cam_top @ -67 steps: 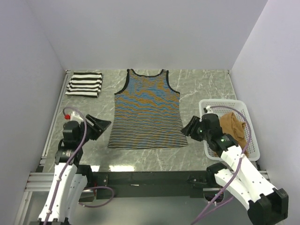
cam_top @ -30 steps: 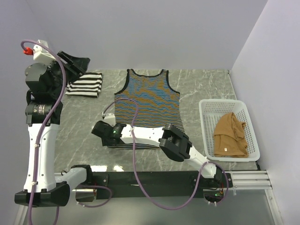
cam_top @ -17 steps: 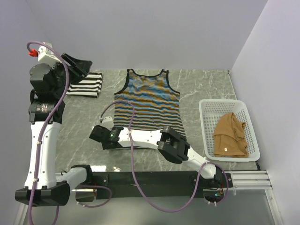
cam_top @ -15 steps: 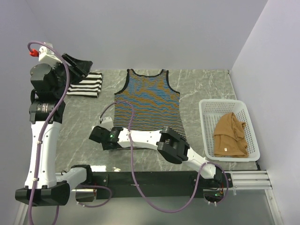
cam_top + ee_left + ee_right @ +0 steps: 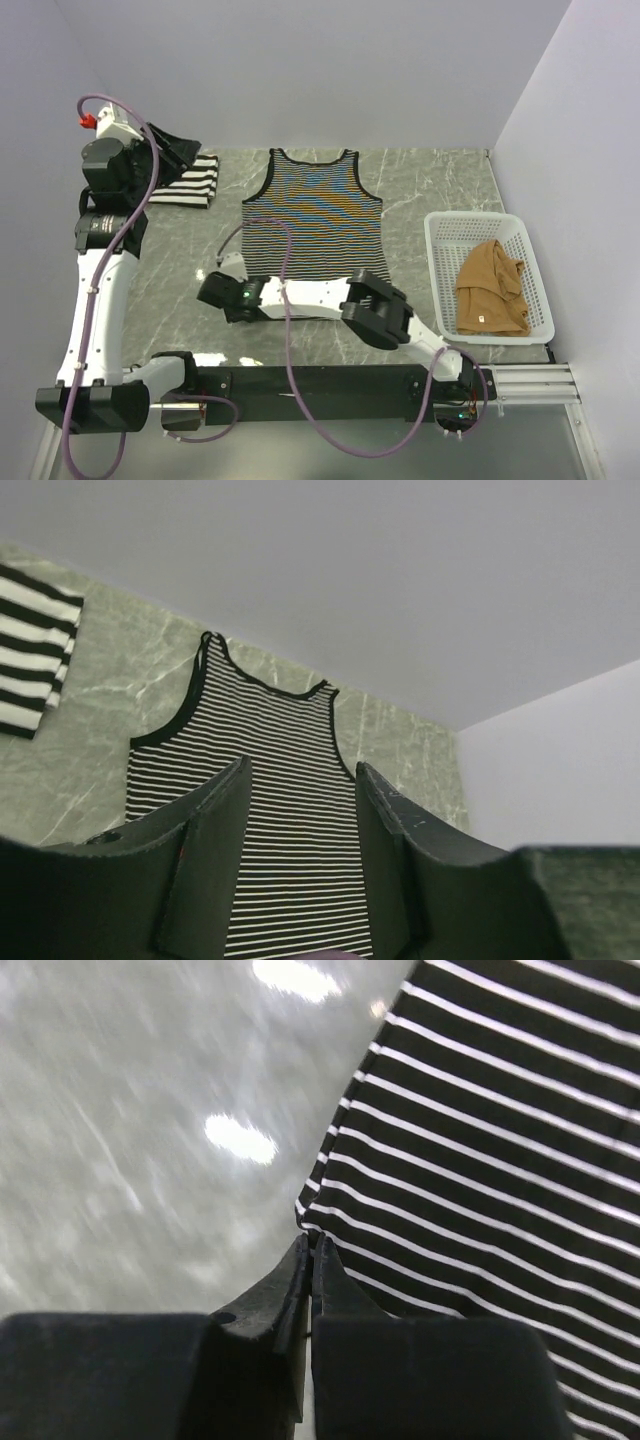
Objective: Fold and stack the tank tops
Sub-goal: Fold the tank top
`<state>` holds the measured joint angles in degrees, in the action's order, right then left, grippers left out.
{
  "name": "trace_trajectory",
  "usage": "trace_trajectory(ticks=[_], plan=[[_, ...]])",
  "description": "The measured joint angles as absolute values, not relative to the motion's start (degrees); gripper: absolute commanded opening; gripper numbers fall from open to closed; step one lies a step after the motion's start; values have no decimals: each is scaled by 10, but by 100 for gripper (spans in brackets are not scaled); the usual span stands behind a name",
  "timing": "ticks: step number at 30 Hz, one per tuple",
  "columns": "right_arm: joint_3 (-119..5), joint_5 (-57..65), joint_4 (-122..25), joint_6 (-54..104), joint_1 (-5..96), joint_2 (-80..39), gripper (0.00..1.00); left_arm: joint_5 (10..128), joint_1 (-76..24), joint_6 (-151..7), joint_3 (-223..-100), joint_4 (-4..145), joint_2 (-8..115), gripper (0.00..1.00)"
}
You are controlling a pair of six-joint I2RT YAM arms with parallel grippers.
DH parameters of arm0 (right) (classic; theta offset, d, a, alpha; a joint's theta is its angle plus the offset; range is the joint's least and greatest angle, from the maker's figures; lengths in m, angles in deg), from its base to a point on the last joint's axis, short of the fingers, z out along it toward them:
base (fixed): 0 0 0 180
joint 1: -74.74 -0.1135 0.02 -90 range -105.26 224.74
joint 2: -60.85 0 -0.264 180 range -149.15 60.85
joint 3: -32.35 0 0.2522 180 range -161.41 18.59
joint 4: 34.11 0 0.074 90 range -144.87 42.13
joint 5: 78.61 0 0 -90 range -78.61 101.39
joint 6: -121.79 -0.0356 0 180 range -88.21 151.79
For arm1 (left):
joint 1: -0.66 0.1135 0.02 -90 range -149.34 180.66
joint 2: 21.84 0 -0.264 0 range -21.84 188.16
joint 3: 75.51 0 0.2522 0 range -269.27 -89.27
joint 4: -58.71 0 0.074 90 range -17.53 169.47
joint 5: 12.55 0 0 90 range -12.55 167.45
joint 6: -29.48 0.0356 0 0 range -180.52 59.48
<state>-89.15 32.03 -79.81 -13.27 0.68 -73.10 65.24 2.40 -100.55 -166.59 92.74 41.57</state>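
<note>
Near hem of thin-striped black-and-white fabric tank top [image 5: 315, 225] is hidden under right arm [image 5: 310, 293], stretched low across. Right tool [image 5: 309, 1245] is clamped on hem corner. Left tool [image 5: 302, 768] is held high, fingers apart, empty.

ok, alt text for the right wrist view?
The right gripper is shut on the corner of a thin-striped tank top, black with white stripes, lying on a grey marbled table. The table looks blurred, with bright glare spots.

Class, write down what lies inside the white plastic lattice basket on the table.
A crumpled tan-brown fabric top lies inside the white lattice basket. Anything beneath the top is covered.
</note>
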Motion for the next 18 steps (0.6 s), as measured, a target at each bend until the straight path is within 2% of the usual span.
trace_trajectory(ticks=[5,9,15,18], plan=[[-657,267,-726,-133,6,-583,0,668,26,-1010,-1615,913,444,48],[-527,227,-697,-138,5,-486,0,673,27,-1027,-1536,877,496,51],[-482,187,-650,-147,3,-443,2,669,27,-1058,-1439,839,617,54],[-483,175,-634,-151,2,-443,16,668,23,-1068,-1419,832,654,52]])
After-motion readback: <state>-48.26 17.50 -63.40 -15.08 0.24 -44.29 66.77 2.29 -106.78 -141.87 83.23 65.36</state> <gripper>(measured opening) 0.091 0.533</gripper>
